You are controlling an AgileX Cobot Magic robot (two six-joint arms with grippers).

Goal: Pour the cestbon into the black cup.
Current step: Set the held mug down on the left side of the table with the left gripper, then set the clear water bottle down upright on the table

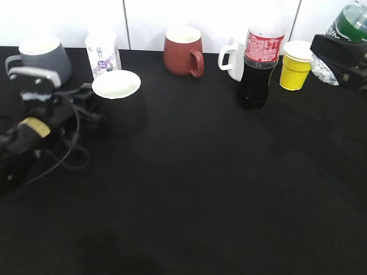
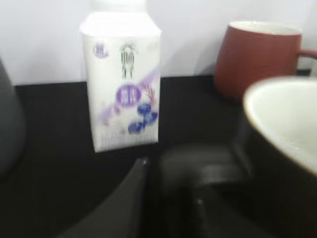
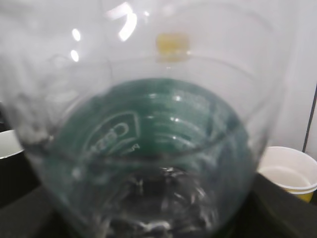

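Right fingers (image 1: 338, 60): closed around the cestbon (image 1: 348, 23), held lifted at the far right edge.
Left fingers (image 1: 86, 106): beside the black cup (image 1: 118, 100); slightly open; whether still moving could not be told.
Black cup: stood upright on the counter (image 1: 218, 189).

Four mugs: grey (image 1: 45, 57), black (image 1: 118, 98), brick-red (image 1: 182, 51), white (image 1: 232, 59); two bottles (image 1: 261, 60) (image 1: 344, 28); one yellow cup (image 1: 296, 65); one carton (image 1: 102, 54).

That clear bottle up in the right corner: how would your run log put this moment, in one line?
step: pour done | cestbon: lifted at far right, in right gripper | black cup: upright, left gripper beside it | spill: none seen
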